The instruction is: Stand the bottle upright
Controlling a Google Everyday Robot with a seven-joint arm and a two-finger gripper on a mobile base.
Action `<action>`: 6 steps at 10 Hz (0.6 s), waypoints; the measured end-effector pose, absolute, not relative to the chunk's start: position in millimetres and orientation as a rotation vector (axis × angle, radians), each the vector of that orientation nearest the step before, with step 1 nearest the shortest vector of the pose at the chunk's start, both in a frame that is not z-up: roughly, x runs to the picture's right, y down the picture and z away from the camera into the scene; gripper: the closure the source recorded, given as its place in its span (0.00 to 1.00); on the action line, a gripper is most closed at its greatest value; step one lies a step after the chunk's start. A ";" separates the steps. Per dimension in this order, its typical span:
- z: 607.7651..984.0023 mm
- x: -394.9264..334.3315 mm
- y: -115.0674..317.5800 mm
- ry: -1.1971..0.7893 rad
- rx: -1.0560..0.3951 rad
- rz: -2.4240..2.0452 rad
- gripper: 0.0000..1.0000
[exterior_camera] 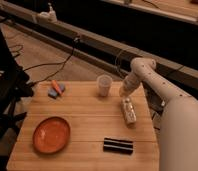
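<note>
The bottle [128,111], small and off-white, is held over the right part of the wooden table [82,125], its long axis pointing away from the camera. My gripper [124,93] comes down from the pale arm [157,90] and meets the bottle's far end, between the bottle and the table's back edge. It appears shut on that end. The bottle's body is being lifted off the wood by that end.
A translucent cup [104,85] stands just left of the gripper. A flat black bar [117,145] lies near the front edge and an orange plate [51,134] at front left. Small blue and orange items [56,89] sit at back left. The table's right edge runs close to the bottle.
</note>
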State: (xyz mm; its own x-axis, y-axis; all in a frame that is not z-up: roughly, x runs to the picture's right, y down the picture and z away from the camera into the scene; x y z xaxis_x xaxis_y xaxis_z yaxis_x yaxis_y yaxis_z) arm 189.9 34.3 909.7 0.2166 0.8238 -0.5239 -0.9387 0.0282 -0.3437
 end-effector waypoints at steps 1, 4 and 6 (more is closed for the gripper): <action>903.0 189.5 27.0 0.179 -0.701 1.371 1.00; 878.1 190.7 -8.3 0.097 -0.656 1.383 1.00; 860.9 191.2 -40.9 0.024 -0.620 1.420 1.00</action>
